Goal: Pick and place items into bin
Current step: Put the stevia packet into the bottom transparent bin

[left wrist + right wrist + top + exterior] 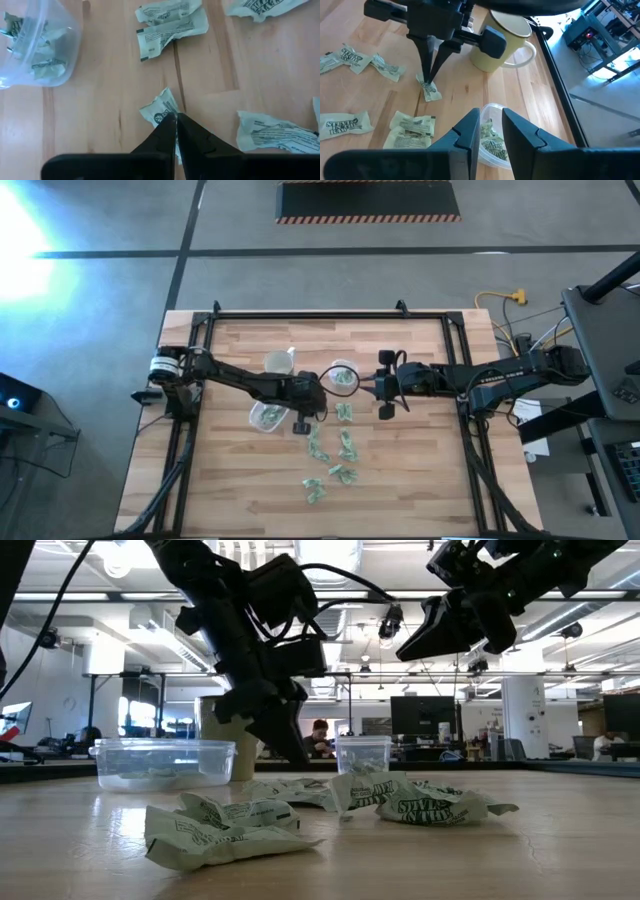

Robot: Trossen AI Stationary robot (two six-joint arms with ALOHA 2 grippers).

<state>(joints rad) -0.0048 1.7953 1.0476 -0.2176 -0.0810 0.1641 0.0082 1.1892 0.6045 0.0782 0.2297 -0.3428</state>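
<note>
Small pale-green and white crinkled wrapped pieces (343, 448) lie scattered on the wooden table, with more in the low view (225, 830). My left gripper (303, 420) points down among them, shut on one piece (161, 109). This also shows in the right wrist view (430, 80). My right gripper (367, 384) is only slightly open and holds nothing. It hovers over a small clear tub (492, 108) that has pieces inside. A second clear tub (266, 420), also holding pieces, sits just left of my left gripper. My left gripper pinches one wrapped piece by its edge (167, 113) between both fingertips (426, 75). The fingers come from above, pointing steeply down. The piece still lies on the table, spreading out flat from the tips.
A pale yellowish cup (280, 362) stands behind the left tub, near my left arm (505, 50). Loose pieces lie toward the near edge (315, 490). A black frame runs along the table's far edge (300, 315) and sides. Bare wood lies to the near left and near right.
</note>
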